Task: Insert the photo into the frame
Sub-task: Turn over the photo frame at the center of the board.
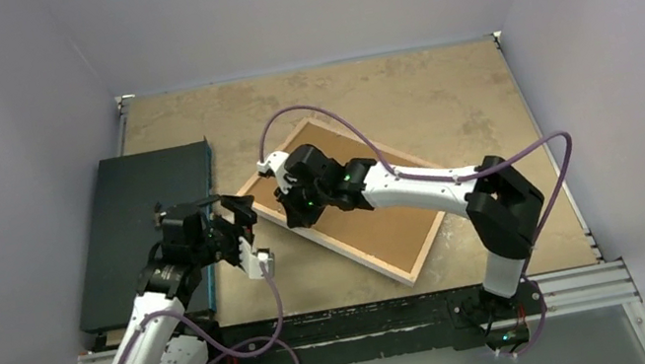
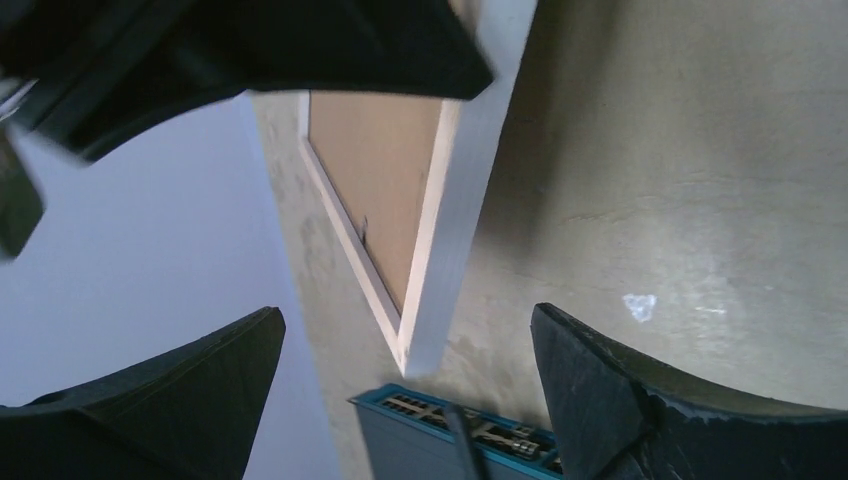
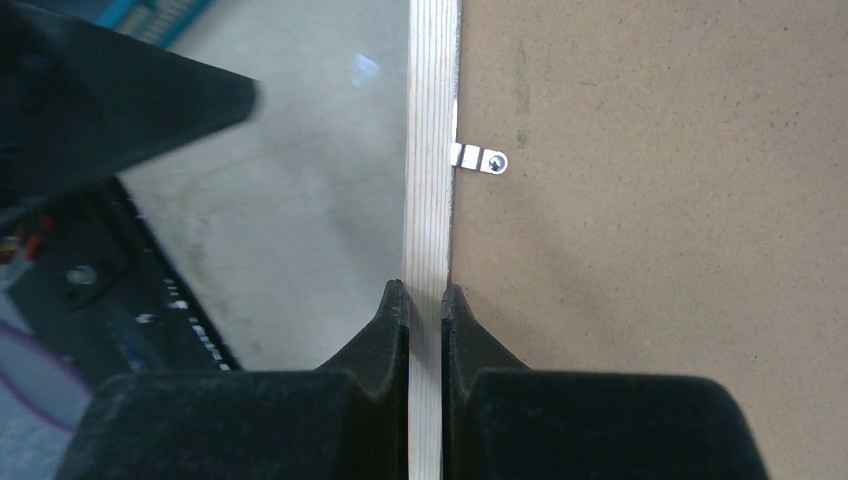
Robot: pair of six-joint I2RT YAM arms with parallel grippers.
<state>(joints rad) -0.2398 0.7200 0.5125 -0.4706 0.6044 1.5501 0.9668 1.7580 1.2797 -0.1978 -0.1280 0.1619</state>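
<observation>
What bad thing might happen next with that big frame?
1. The right gripper pinches only the thin wooden rim of the frame; lifting there, the frame might twist and slip out.
2. A metal tab reaches over the backing board; it may jam the board.
3. The open left gripper hovers close and might bump the frame.

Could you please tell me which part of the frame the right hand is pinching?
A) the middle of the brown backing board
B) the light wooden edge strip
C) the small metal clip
B: in the right wrist view the right hand is closed on both sides of the frame at its light wooden edge strip, while the metal clip sits farther along, untouched.
</observation>
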